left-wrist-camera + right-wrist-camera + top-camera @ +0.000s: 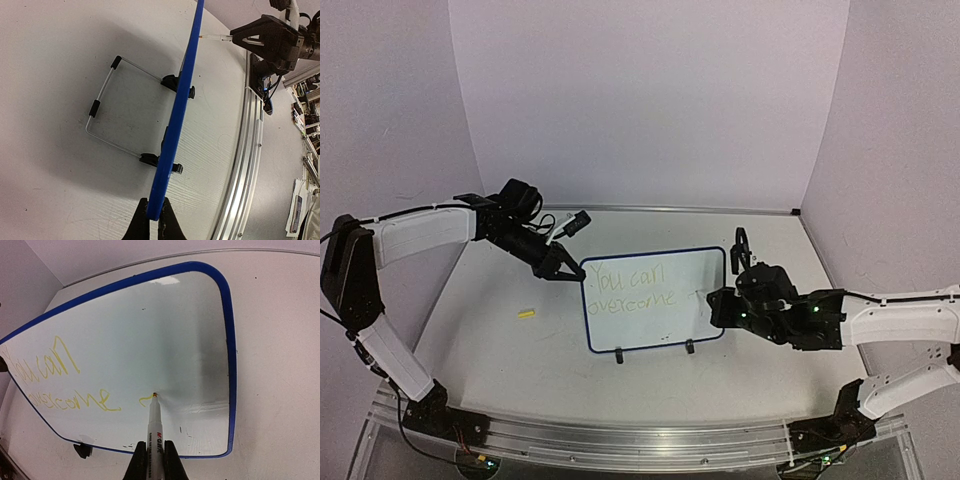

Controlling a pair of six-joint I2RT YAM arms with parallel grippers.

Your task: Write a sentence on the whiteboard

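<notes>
The whiteboard (655, 300) stands tilted on two black feet mid-table, white with a blue frame (227, 330). On it are yellow-green words (635, 287), "You can" above "overcome" (75, 401), plus a short new stroke (145, 399). My left gripper (563, 270) is shut on the board's upper left frame edge (175, 125). My right gripper (154, 460) is shut on a white marker (154, 427), its tip touching the board at the end of the new stroke. In the top view the right gripper (720, 300) is at the board's right edge.
A small yellow marker cap (526, 313) lies on the table left of the board. The board's wire stand (107, 107) rests behind it. An aluminium rail (640, 440) runs along the near table edge. Walls close the back and sides.
</notes>
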